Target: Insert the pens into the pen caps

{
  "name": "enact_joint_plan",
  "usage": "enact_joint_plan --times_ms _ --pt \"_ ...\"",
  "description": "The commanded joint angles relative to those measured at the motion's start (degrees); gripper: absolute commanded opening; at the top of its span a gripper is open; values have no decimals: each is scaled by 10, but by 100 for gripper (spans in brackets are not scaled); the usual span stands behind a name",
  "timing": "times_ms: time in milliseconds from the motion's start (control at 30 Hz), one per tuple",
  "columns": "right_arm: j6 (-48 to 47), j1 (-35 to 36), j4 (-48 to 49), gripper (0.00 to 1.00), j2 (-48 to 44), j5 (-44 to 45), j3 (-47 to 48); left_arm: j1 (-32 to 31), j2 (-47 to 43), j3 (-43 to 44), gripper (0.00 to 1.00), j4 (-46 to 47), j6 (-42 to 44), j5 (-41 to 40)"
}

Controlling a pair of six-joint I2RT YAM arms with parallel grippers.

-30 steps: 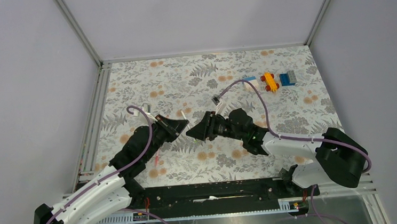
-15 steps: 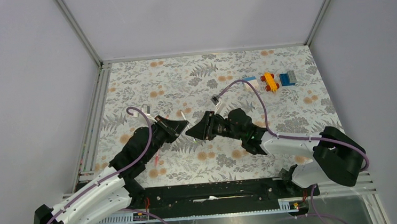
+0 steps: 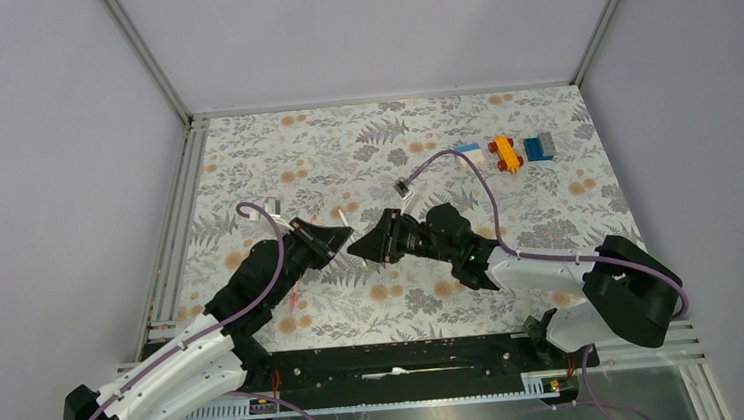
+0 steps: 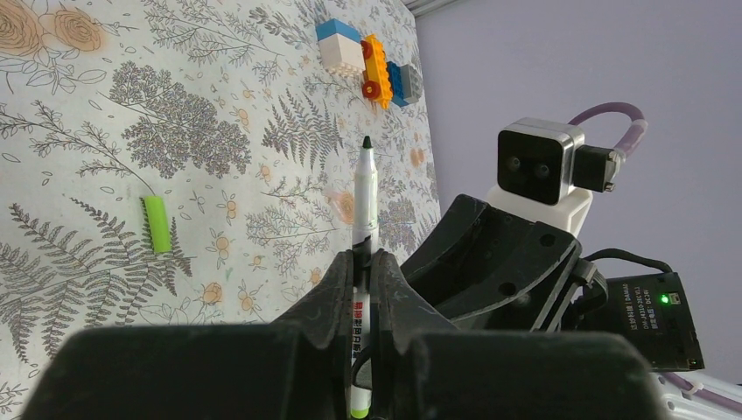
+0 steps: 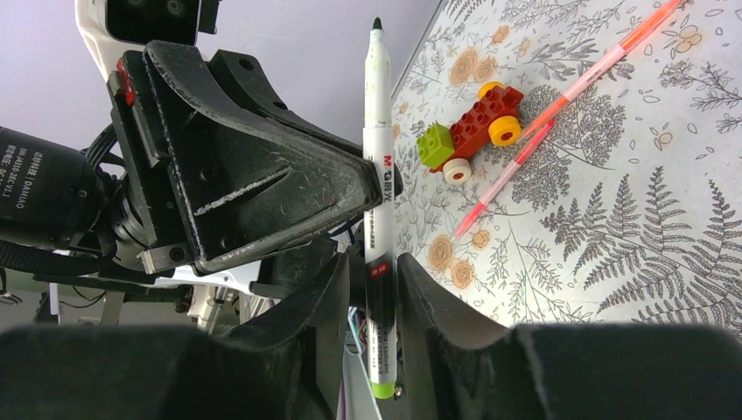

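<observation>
Our left end effector is closed tight on the pen, tip toward the back, above the middle of the counter. Our right end effector hugs the pen too, maybe to take it; we cannot tell if it grips. The cap lies nearby.

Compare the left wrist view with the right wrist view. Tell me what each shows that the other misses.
Left wrist only: a green pen cap lying on the floral table, and blue, white and orange blocks near the wall. Right wrist only: two pink pens lying flat beside a red toy car. Both: the white pen, tip toward the back, clamped in the left gripper.
</observation>
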Motion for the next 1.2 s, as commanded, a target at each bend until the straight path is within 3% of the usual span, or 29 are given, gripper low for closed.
enact_joint_plan --times_ms 0,200,467,800,1100,1167 --pt "1 3 34 33 6 -19 19 -1 -9 -1 0 41 -8 1" --pt "4 3 39 33 10 -21 17 -1 -11 -4 0 41 -9 -3" --pt "5 2 43 24 14 -21 16 -1 -14 -6 0 38 -10 -6" --pt "2 3 43 30 7 -20 18 -1 -13 -7 0 35 -12 -8" --pt "0 2 42 20 5 -17 17 -1 -13 -9 0 33 -12 -8" --pt "-1 3 41 10 5 -18 17 -1 -12 -9 0 32 -12 -9"
